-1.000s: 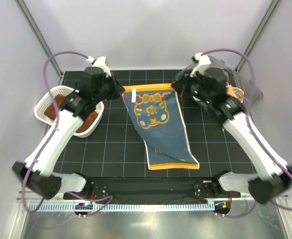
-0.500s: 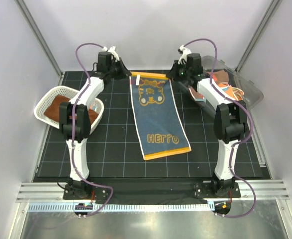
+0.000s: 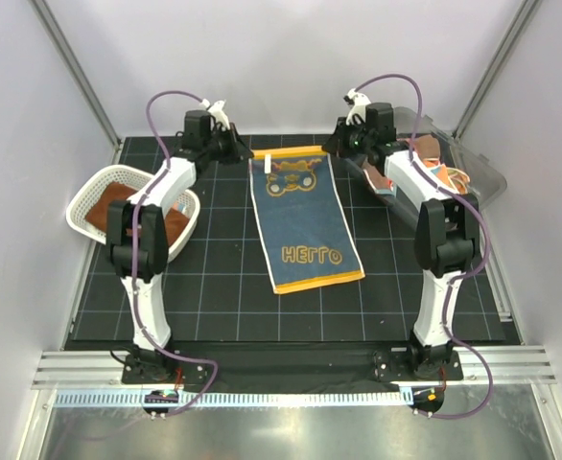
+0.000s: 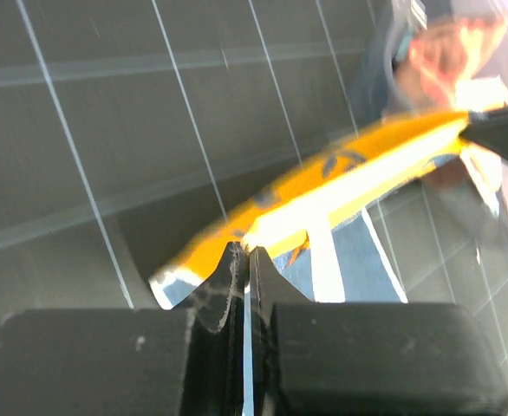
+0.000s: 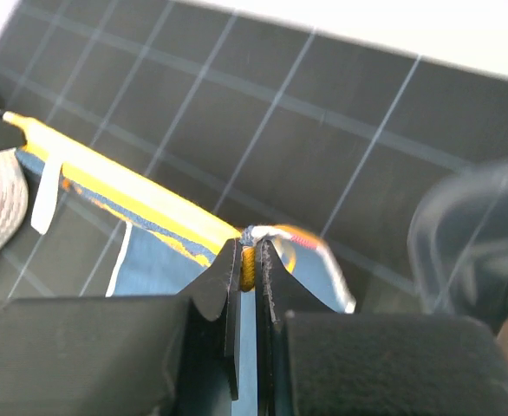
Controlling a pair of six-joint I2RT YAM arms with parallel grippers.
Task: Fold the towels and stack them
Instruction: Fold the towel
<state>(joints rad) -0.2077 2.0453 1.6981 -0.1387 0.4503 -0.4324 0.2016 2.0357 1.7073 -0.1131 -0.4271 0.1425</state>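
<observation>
Top view: blue towel (image 3: 305,222) lies spread lengthwise at centre of the black gridded mat (image 3: 214,287), cartoon print toward the top of frame, orange lettering toward its lower edge. Left gripper (image 3: 240,153) sits at the towel's upper-left corner and right gripper (image 3: 336,147) at its upper-right corner. The orange hem (image 3: 289,151) runs straight between them. Left wrist view: jaws pressed together on the hem corner, the orange band running off to upper right, a white tag (image 4: 326,260) hanging from it. Right wrist view: jaws pinched on the other orange corner, hem running off to the left edge. The top view also shows the rest: a rust-brown towel (image 3: 108,206) in the white basket (image 3: 87,187) at left, and patterned towels (image 3: 433,172) in the clear bin (image 3: 482,177) at right.
</observation>
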